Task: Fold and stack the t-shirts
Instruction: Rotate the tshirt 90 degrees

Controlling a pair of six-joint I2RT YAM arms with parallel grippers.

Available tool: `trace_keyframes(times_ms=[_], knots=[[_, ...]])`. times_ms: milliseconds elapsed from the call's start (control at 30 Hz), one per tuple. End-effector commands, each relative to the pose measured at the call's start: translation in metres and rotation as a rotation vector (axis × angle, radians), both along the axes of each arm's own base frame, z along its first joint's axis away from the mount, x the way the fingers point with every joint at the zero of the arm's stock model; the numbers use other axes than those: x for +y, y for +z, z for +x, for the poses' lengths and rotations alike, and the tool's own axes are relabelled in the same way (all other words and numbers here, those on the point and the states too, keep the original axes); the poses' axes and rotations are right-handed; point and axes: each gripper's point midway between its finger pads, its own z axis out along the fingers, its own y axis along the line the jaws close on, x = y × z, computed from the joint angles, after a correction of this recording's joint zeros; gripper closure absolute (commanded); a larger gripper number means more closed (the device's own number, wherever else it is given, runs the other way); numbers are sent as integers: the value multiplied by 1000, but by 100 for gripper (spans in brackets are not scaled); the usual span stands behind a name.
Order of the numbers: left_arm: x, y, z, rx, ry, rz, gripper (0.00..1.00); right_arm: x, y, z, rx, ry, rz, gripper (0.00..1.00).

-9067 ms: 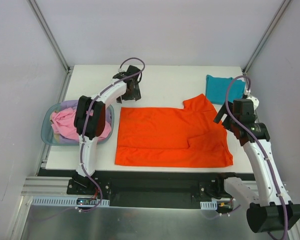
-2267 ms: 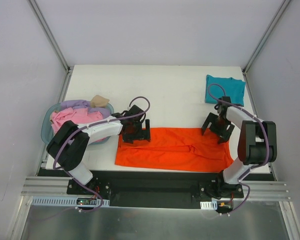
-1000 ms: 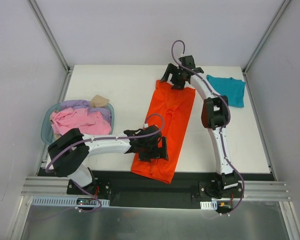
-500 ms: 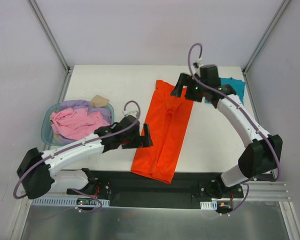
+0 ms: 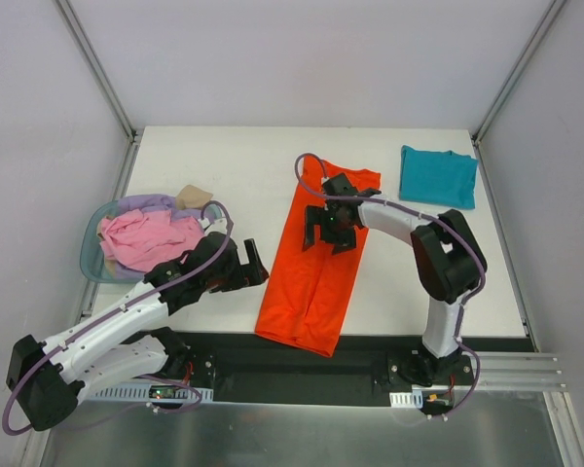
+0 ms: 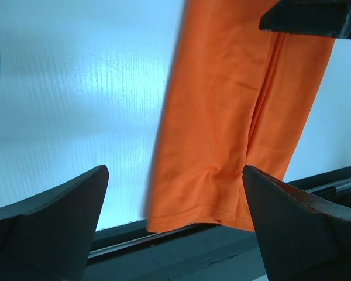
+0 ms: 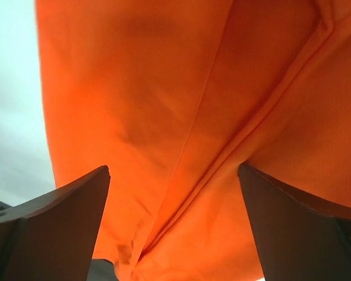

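Orange-red t-shirt [image 5: 316,263], top view: folded into 1 long strip mid-table, running from 1 o'clock to 7 o'clock, its near end hanging over the near edge of the table [image 5: 224,165].
Teal t-shirt [image 5: 438,176]: folded flat at 2 o'clock from the strip, apart from it.
Basket [image 5: 88,255]: at 9 o'clock from the strip, holding 3 crumpled pieces: pink t-shirt [image 5: 141,238], lavender t-shirt [image 5: 151,204], tan t-shirt [image 5: 195,195].
Left gripper [image 5: 253,265]: over bare table just beside the strip's 9 o'clock edge, jaws apart, holding nothing.
Right gripper [image 5: 329,233]: over the strip's far half, jaws spread; contact with the cloth cannot be told.
Left wrist view: 2 fingers [image 6: 52,216] wide apart with nothing between them; the strip [image 6: 234,117] lies at 1 o'clock, its hem over the table edge.
Right wrist view: 2 fingers [image 7: 52,216] wide apart, clamping nothing; orange cloth [image 7: 164,88] fills the frame, 1 fold ridge running from 1 o'clock to 7 o'clock.
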Motion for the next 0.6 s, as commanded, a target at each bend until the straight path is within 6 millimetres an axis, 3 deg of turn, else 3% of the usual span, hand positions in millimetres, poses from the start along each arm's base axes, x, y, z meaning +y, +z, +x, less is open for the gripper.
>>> trace_keyframes(times_ms=[0, 100, 167, 200, 333, 367, 467, 500, 567], knots=[[3, 2, 1, -28, -25, 30, 1, -2, -6, 32, -20, -40, -45, 3], [0, 7, 3, -46, -40, 23, 1, -12, -25, 42, 28, -60, -83, 3], [-3, 14, 4, -58, -54, 10, 1, -16, -24, 59, 16, -72, -86, 3], [-4, 17, 4, -62, -64, 3, 1, -20, -36, 61, 44, -71, -107, 3], [-10, 32, 5, -94, -99, -23, 1, -29, -30, 96, 6, -56, -117, 3], [-11, 35, 5, -100, -101, -28, 0, -28, -16, 112, -43, -46, -110, 3], [-15, 39, 4, -91, -107, -49, 1, -32, 16, 120, -122, 23, -145, 3], [-19, 39, 1, -74, -126, -60, 1, -30, 45, 122, -195, 36, -123, 3], [-23, 40, 1, -68, -141, -68, 0, -26, 73, 117, -299, 117, -110, 3]])
